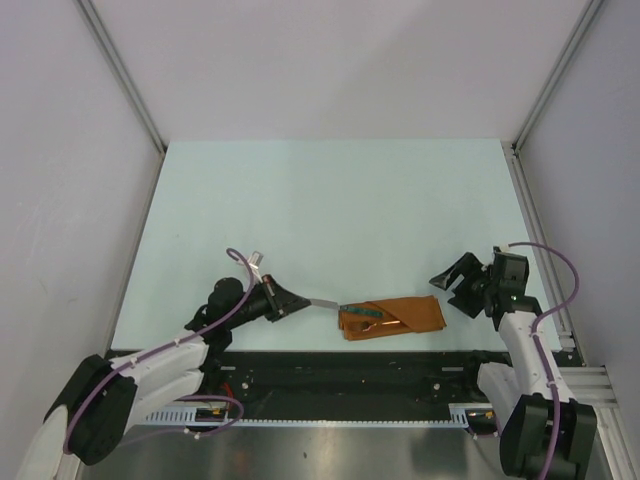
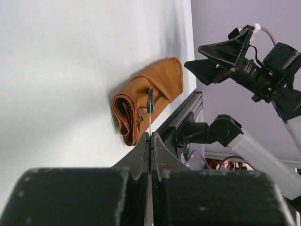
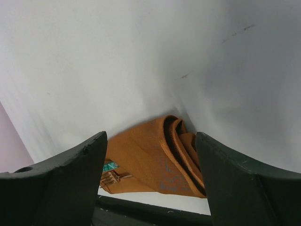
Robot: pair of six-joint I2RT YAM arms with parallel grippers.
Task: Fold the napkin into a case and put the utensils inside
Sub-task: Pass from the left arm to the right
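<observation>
Where the case (image 1: 395, 317) lies: at 6 o'clock on the counter (image 1: 330, 200), close to the near edge, its length running from 9 to 3 o'clock.
Case shape: rust-orange cloth folded into a narrow layered strip. The left wrist view shows the layers of the case (image 2: 148, 96) curled and gaping at the 9 o'clock end.
Utensil (image 1: 338, 305): its teal handle rests at the case's 9 o'clock end, and its thin metal stem sticks out past the cloth toward 9 o'clock.
Left jaws: pressed together, pinching the tip of that metal stem. In the left wrist view the fingers (image 2: 139, 149) meet with only the thin blade between them, and the utensil (image 2: 150, 106) runs straight from them to the cloth.
Left jaws, place: at 9 o'clock of the case, near it and clear of the cloth.
Right jaws: spread wide and holding nothing.
Right jaws, place: at 2 o'clock of the case, just beside its 3 o'clock end and apart from it. In the right wrist view the fingers (image 3: 66, 181) frame the case (image 3: 150, 157).
Brown piece (image 3: 112, 178): a small brownish bit sits beside the teal handle (image 3: 110, 166) at the far end of the cloth, too small to tell what it is.
</observation>
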